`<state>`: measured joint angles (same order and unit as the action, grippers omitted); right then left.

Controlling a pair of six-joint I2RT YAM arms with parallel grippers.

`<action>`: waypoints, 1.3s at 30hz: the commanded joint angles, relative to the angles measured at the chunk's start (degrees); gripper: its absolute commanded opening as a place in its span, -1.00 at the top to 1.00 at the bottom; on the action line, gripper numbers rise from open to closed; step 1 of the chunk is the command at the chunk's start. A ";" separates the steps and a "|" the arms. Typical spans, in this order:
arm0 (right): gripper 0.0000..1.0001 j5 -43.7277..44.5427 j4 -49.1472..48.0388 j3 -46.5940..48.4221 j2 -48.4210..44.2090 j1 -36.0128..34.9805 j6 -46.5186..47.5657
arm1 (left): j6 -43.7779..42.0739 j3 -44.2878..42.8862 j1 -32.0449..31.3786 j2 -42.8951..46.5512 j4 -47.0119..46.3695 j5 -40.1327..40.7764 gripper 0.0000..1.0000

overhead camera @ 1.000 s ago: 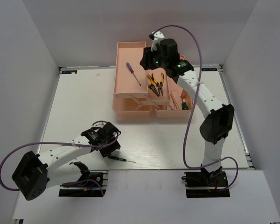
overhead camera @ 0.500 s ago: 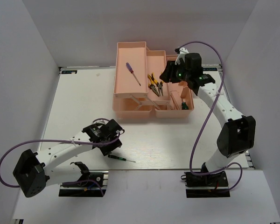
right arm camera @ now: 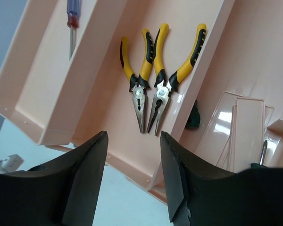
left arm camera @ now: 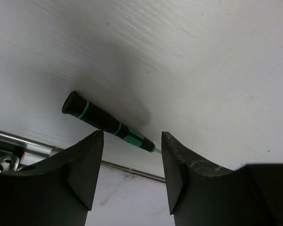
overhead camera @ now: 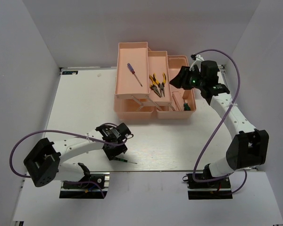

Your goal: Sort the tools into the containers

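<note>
Close to the near edge of the desk (overhead camera: 85,108), the left gripper (overhead camera: 119,147) hangs over a thin screwdriver with a dark handle and green bands (overhead camera: 120,159), which lies flat on the bare surface. In the left wrist view this gripper (left arm camera: 132,136) is spread wide and holds nothing. The screwdriver (left arm camera: 108,123) lies slantwise beyond the fingertips, with the shaft end of its handle showing in the gap between them and its butt off to one side.

Farther back stands the pink toolbox (overhead camera: 132,110), opened out into stepped trays. The left tray (overhead camera: 132,49) holds a purple-handled screwdriver (overhead camera: 134,74). The middle tray (overhead camera: 158,59) holds two yellow-and-black pliers (overhead camera: 153,84) (overhead camera: 162,84) side by side, jaws pointing toward the arms. The right compartment (overhead camera: 179,61) contains a green-handled driver (overhead camera: 185,107) at its near end.

The right gripper (overhead camera: 180,80) hovers above the toolbox's right side. Its wrist view shows the gripper (right arm camera: 132,136) wide and empty, looking down on both pliers (right arm camera: 137,70) (right arm camera: 172,66), which are well clear of its fingers (right arm camera: 89,165).
</note>
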<state>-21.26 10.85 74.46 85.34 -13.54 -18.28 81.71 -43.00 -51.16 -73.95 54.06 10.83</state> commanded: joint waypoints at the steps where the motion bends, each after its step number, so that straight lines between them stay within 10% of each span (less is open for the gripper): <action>1: -0.10 -2.91 -4.08 -1.94 -3.33 1.67 -2.63 | 2.22 3.09 -0.96 0.04 -4.91 -0.02 -0.25; 15: -0.10 -6.43 -6.28 -5.02 -5.54 7.74 -7.82 | 5.04 5.82 -2.55 -1.28 -5.01 0.95 -0.20; 29: -0.12 -9.15 -7.25 -9.06 -8.61 12.48 -9.05 | 4.08 5.31 -3.07 -6.47 -9.06 4.18 0.93; 34: -0.66 -14.50 -6.72 -10.99 -9.49 13.01 -2.74 | -6.89 -5.93 -4.21 -4.98 -9.14 8.94 1.00; 37: -0.07 -22.21 -7.59 -13.27 -10.01 14.77 2.62 | -19.02 -12.00 -4.83 -3.14 -14.57 10.87 1.00; 39: 0.98 -24.79 -8.91 -15.03 -10.19 15.21 3.78 | -25.95 -14.46 -5.36 -1.73 -19.15 10.27 1.00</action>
<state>-38.37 4.97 61.36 76.97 0.51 -19.18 68.99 -52.84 -55.57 -79.46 43.09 17.82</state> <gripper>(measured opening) 0.243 0.279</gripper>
